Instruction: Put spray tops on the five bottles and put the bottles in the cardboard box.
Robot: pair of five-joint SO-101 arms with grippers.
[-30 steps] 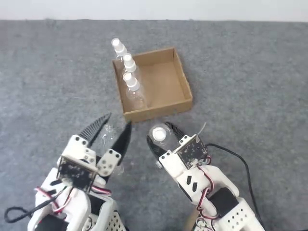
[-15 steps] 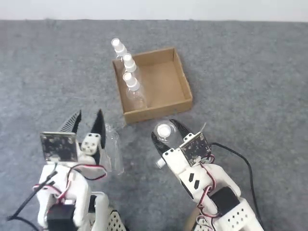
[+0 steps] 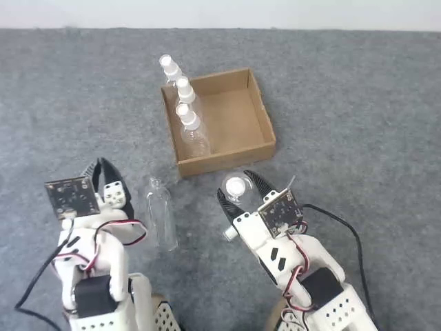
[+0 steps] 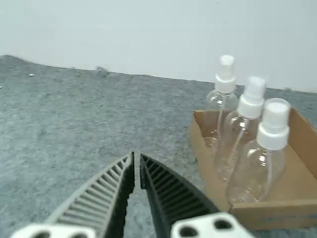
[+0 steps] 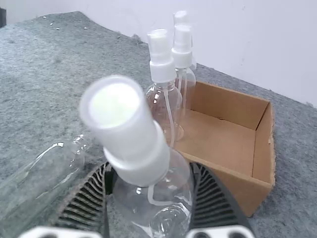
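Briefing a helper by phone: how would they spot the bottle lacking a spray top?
Find the cardboard box on the grey table. Just in front of its near wall, a clear bottle lies on its side. Unlike the other bottles, its neck is bare, with no white spray top.

Farthest bottle [image 3: 169, 67] may stand just outside the cardboard box [image 3: 227, 159]; its base is hidden

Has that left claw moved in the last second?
Yes. The left gripper pulled back, away from the cardboard box and off the capless bottle.
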